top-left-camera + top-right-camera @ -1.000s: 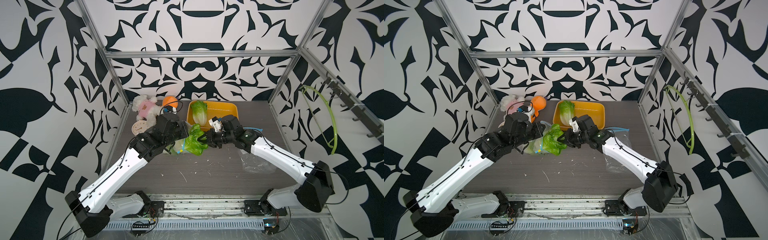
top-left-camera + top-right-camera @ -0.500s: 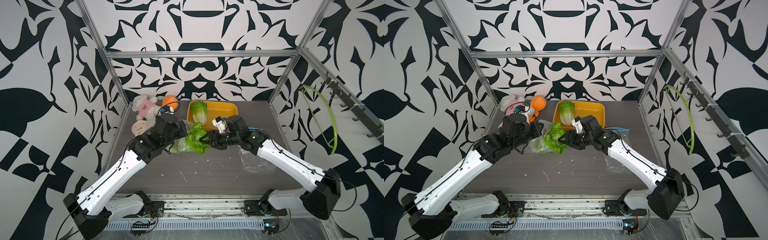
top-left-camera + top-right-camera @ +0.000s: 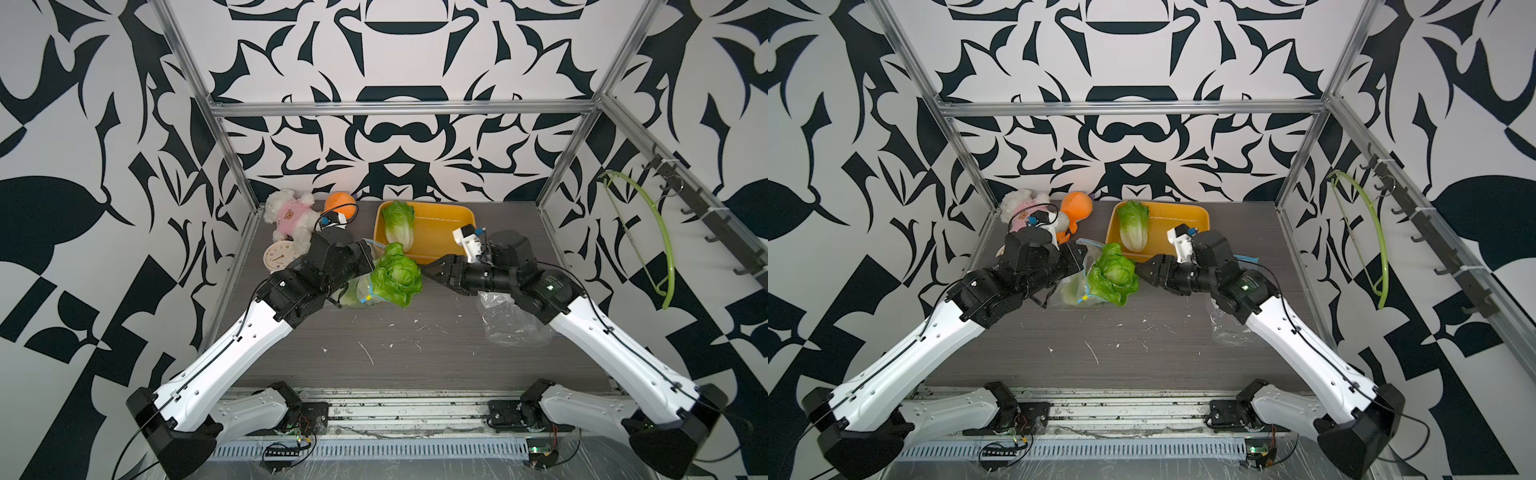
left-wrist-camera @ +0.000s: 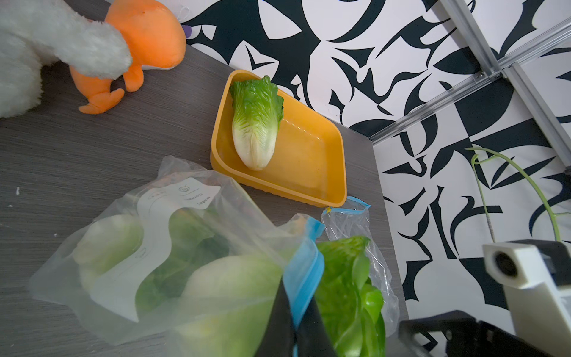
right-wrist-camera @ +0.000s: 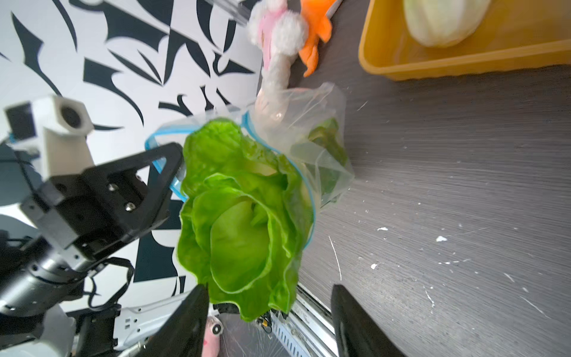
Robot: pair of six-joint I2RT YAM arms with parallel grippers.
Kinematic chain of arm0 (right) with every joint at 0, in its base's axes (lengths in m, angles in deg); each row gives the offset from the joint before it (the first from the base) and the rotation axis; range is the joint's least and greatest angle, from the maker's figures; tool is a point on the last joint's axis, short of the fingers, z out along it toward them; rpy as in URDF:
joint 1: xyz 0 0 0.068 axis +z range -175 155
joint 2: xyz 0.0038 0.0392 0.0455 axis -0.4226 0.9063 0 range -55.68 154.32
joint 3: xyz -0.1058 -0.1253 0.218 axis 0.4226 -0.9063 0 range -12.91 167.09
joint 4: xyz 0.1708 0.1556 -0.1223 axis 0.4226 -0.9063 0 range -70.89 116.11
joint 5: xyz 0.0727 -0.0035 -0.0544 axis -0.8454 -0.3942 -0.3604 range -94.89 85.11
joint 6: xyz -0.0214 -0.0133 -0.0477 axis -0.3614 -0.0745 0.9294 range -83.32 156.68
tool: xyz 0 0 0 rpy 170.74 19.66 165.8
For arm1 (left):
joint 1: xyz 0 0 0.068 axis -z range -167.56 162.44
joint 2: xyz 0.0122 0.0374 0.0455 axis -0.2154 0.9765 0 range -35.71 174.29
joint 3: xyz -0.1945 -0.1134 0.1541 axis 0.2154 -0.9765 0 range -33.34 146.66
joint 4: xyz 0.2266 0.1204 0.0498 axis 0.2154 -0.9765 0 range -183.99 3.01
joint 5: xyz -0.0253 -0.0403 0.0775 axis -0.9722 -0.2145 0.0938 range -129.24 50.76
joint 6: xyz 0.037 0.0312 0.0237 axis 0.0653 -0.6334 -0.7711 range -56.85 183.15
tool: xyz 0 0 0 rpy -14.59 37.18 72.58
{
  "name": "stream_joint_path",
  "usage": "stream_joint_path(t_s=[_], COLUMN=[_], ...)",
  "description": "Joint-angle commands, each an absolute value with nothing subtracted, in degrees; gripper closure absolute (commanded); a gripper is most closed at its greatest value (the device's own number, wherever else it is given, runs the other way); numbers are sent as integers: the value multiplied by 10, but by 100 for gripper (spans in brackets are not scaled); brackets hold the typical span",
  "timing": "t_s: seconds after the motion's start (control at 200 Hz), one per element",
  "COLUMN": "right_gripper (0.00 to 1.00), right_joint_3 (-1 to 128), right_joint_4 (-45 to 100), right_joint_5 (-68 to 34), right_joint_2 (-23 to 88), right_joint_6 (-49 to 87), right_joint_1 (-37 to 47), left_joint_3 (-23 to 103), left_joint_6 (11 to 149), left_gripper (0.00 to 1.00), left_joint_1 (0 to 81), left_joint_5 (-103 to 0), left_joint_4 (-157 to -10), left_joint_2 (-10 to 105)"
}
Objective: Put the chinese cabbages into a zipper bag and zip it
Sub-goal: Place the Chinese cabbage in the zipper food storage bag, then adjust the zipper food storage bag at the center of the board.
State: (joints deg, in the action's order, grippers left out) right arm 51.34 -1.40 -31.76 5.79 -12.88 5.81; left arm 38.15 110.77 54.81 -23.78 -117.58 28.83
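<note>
- At the middle of the bench (image 3: pixel 415 345), the zipper bag (image 4: pixel 185 197) lay on its side, mouth toward the right arm.
- first cabbage (image 4: pixel 105 241) sat fully inside the bag.
- second cabbage (image 3: pixel 397 276) was base-in, with its leafy top sticking out of the mouth.
- third cabbage (image 3: pixel 398 224) lay in the yellow tray (image 3: pixel 451 216), just behind the bag.
- left gripper (image 4: pixel 295 315) was clamped on the bag's blue zip rim.
- right gripper (image 3: pixel 430 272) had its jaws apart, holding nothing, just beside the protruding leaves; contact unclear.
- spare bag (image 3: pixel 511 328) lay under the right arm; orange plush (image 3: pixel 1076 208) sat at the back left.
</note>
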Motion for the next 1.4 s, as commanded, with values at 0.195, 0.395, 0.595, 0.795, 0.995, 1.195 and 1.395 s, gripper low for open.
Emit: stream_joint_path(t_s=[0.195, 0.395, 0.595, 0.795, 0.995, 1.195, 1.395], right_gripper=[90, 100, 100, 100, 94, 88, 78], right_joint_3=[457, 414, 385, 383, 393, 398, 393], right_joint_4=[-42, 47, 150, 205, 223, 247, 248], right_joint_5=[-322, -365, -400, -416, -417, -420, -415], right_joint_2=[88, 113, 130, 145, 152, 163, 155], right_joint_6=[-121, -166, -220, -266, -282, -291, -280], right_joint_1=[26, 35, 56, 76, 91, 109, 120], left_joint_3=[376, 375, 376, 376, 377, 377, 378], left_joint_6=[1109, 1110, 1110, 1112, 1112, 1114, 1115], left_gripper=[100, 100, 100, 100, 100, 100, 100], left_joint_1=[545, 545, 545, 545, 545, 545, 544], left_joint_5=[-229, -226, -223, -222, -222, -221, -220], left_joint_4=[-1143, -1144, -1146, -1147, -1147, -1147, -1146], left_joint_2=[276, 274, 270, 266, 267, 266, 266])
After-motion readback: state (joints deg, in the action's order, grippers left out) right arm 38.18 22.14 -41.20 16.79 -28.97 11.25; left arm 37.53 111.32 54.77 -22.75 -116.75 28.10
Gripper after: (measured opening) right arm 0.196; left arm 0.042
